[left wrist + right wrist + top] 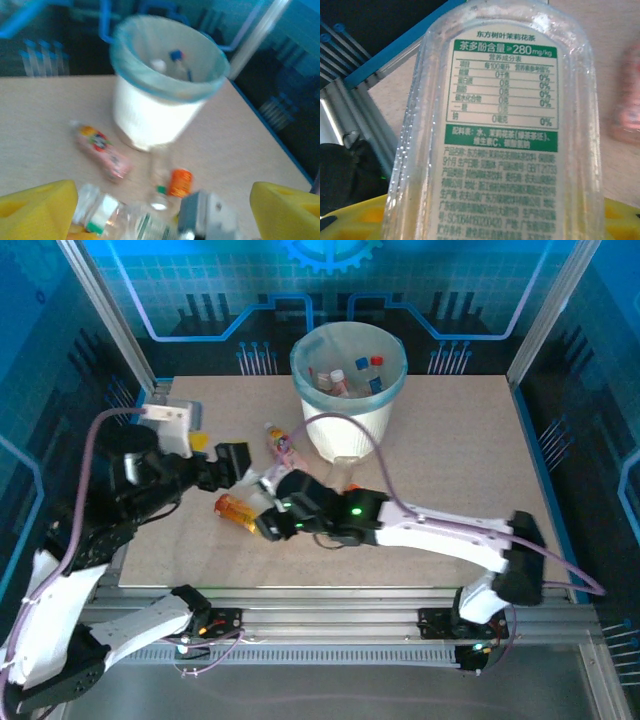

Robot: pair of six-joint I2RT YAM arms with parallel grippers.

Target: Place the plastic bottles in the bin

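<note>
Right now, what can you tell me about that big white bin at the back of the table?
The bin is a round white bucket, plastic by its look, lined with a light blue bag folded over the rim. It stands upright at the far middle of the table, open-topped, holding several bottles. A pink bottle lies close beside its base.
</note>
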